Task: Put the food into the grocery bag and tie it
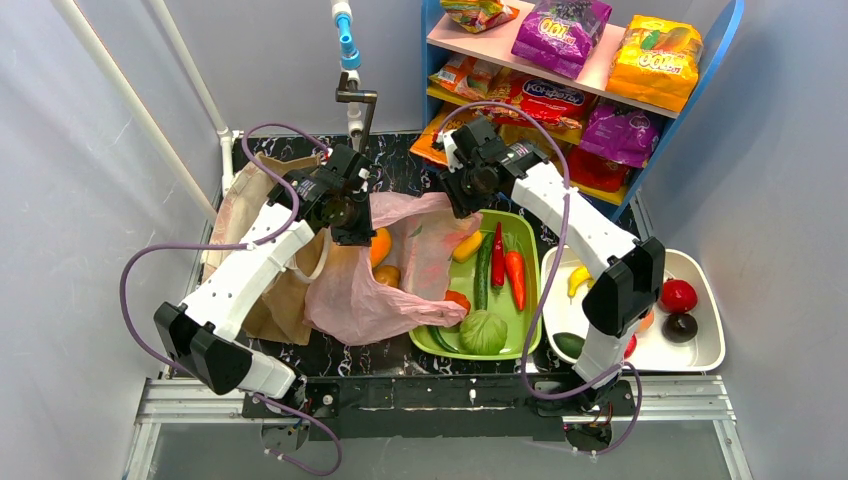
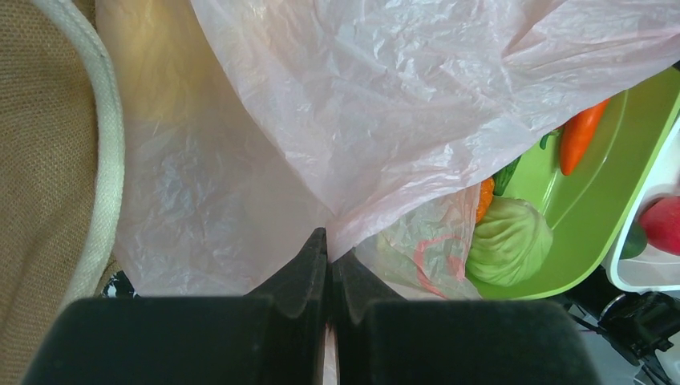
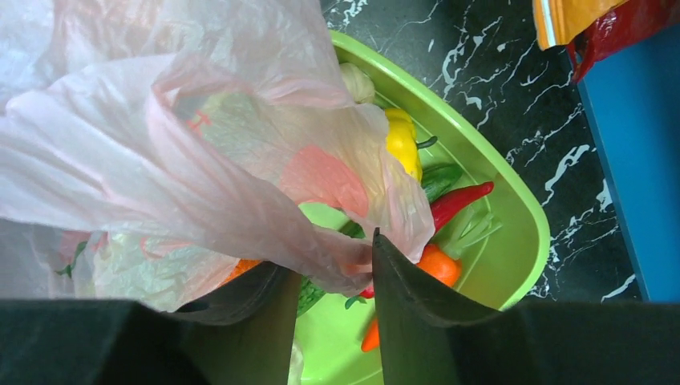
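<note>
Right tool (image 3: 329,277) and left tool (image 2: 329,258) at the mouth of the thin, crinkly, translucent pink plastic grocery bag (image 1: 365,295).

Hazards, as judged: the film is slight and slippery, so a hard outward pull by either tool could tear it or draw it out of the pinch. The right tool hangs well above the vegetables and may catch only a single layer of film, if it shuts where it stands. Lifting the mouth unevenly could tip out the two orange fruits (image 1: 381,246) lying inside.

Tool state: the left tool is fully closed, its tips pinching a gathered fold of the bag. The right tool stands about half open, jaws astride another fold. Film lies in the gap and touches one finger, but no firm pinch can be made out.

Position: the bag lies on the black marbled bench (image 1: 405,170) between the arms, beside a brown woven tote (image 1: 275,300). Its right part is draped over the left edge of the shallow green plastic tray (image 1: 528,345). A yellow pepper (image 1: 467,245), red chilli (image 1: 497,255), orange carrot (image 1: 515,278) and pale green cabbage (image 1: 483,332) lie in that tray, outside the bag.
</note>
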Motion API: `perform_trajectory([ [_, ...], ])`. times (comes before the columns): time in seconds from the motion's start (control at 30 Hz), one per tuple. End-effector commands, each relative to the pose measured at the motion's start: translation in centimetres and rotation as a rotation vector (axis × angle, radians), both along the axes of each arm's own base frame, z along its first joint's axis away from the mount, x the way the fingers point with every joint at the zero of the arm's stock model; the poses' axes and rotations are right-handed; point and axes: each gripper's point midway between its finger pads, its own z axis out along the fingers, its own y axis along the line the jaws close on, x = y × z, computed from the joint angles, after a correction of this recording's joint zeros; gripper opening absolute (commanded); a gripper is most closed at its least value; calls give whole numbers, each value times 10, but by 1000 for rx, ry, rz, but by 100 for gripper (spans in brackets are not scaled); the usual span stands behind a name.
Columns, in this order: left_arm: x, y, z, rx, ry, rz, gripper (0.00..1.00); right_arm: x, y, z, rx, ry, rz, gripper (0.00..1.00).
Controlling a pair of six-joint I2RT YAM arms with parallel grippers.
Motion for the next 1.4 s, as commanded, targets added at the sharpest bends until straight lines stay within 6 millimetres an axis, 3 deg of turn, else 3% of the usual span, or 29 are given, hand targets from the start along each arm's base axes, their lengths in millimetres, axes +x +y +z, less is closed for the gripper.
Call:
perform_trajectory([
  [0.0, -1, 5, 15, -1, -25, 6, 0, -6, 8, 32, 96, -88, 39, 41],
  [0.17, 3, 6, 17, 11, -34, 10, 0, -15, 6, 27, 86, -58, 51, 19],
  [0.3, 13, 6, 26, 30, -69, 12, 0, -41, 7, 36, 133, 11, 32, 1],
  [0.5, 69, -14, 67, 43, -173, -18, 0, -98, -2, 91, 292, 167, -81, 1],
  [0.63, 100, -15, 84, 38, -233, -15, 0, -131, 7, 117, 435, 261, -40, 1],
  [0.73, 105, -12, 91, 3, -237, -5, 3, -137, 12, 123, 480, 287, -34, 1],
  [0.83, 96, -11, 93, -18, -225, -25, 9, -138, 13, 121, 481, 302, -37, 1],
  [0.93, 77, -15, 96, -62, -195, -83, 23, -138, 13, 116, 472, 310, -31, 1],
  [1.0, 59, -16, 101, -100, -180, -126, 41, -138, 12, 113, 459, 312, -28, 1],
  [1.03, 51, -17, 102, -116, -170, -141, 60, -138, 11, 111, 451, 310, -25, 1],
  [1.13, 23, -14, 100, -153, -125, -176, 97, -137, 6, 104, 416, 301, -27, 1],
  [1.37, -47, -24, 125, -346, -94, -295, 98, -141, -8, 78, 326, 304, -17, 1],
])
